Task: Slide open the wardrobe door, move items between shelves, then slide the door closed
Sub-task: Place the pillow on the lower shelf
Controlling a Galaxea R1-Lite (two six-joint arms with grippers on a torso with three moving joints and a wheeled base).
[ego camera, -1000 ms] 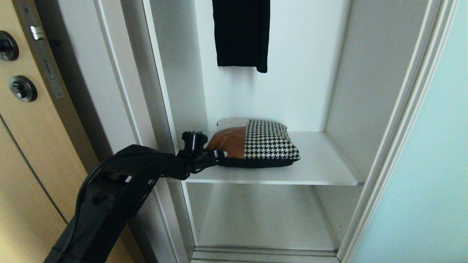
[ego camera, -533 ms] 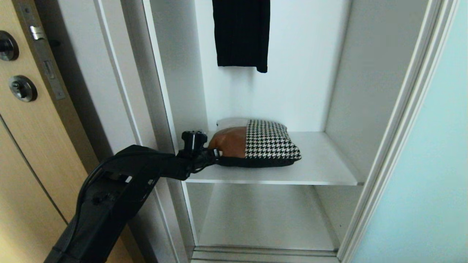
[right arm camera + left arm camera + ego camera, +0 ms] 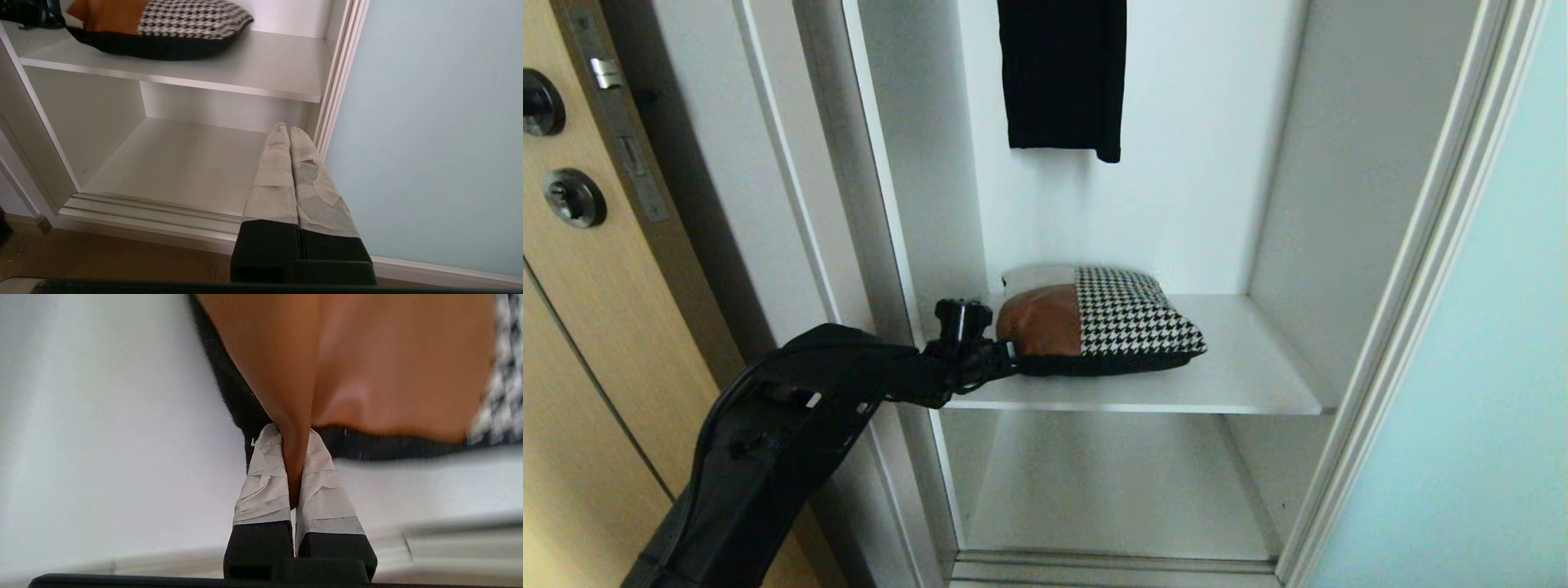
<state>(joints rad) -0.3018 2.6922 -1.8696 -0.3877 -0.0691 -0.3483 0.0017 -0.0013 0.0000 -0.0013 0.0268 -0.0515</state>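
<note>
The tan leather and houndstooth cushion (image 3: pixel 1098 320) lies on the upper white shelf (image 3: pixel 1241 371) of the open wardrobe; the lower shelf (image 3: pixel 179 163) is bare. The left gripper (image 3: pixel 295 457) has its jaws clenched on the cushion's leather corner at the shelf's left end. The right gripper (image 3: pixel 289 132) hangs low with jaws pressed together, beside the pale blue-green wall. A black garment (image 3: pixel 1062 73) is cut off above.

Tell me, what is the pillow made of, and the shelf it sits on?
The cushion looks part smooth tan leather or faux leather, since it shines softly, and part woven black-and-white houndstooth fabric, with a black cloth back. The shelf looks like a smooth white coated board, probably laminated wood: flat, matte, evenly white.
</note>
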